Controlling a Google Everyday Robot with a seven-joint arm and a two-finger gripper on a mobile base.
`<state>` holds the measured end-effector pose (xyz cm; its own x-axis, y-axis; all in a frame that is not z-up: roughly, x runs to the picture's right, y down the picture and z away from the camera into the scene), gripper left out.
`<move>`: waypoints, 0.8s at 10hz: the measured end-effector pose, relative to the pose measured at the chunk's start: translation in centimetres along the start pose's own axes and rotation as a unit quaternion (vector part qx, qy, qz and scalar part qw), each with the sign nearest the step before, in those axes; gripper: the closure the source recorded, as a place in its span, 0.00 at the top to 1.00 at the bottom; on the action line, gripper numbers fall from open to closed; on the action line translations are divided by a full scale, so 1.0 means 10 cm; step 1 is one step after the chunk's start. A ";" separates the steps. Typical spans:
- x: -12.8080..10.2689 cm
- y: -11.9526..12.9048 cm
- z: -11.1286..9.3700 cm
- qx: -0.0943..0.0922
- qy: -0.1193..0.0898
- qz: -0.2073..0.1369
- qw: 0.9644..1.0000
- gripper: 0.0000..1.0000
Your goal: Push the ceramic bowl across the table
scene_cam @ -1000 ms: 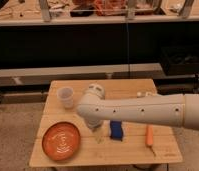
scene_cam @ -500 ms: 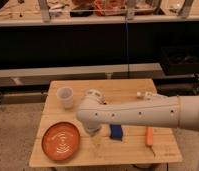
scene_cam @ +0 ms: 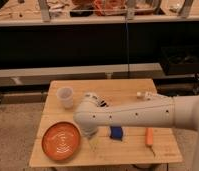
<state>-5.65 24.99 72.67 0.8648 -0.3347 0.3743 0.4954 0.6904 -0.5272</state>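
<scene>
The ceramic bowl (scene_cam: 63,141) is a wide, shallow orange-red dish with pale swirl marks. It sits at the front left corner of the light plank table (scene_cam: 129,89). My white arm reaches in from the right and bends down at the middle of the table. The gripper (scene_cam: 92,140) hangs at its lower end, close to the tabletop and just right of the bowl's rim. Its jaws stand open with nothing held. The gripper does not touch the bowl.
A small translucent white cup (scene_cam: 66,97) stands at the back left. Right of the gripper lies a blue item (scene_cam: 116,132), with an orange stick-shaped item (scene_cam: 149,136) further right. A small pale object (scene_cam: 141,95) lies at the back right. Dark shelving runs behind the table.
The arm's bend has swung forward and down toward the front of the table, bringing the gripper lower beside the bowl. The bowl and the other items have not moved.
</scene>
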 end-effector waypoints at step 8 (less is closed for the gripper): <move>-0.15 -0.07 0.27 -0.001 -0.020 -0.023 1.000 0.80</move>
<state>-7.48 26.76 74.57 0.8368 -0.3412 0.4282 0.5354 0.6736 -0.5095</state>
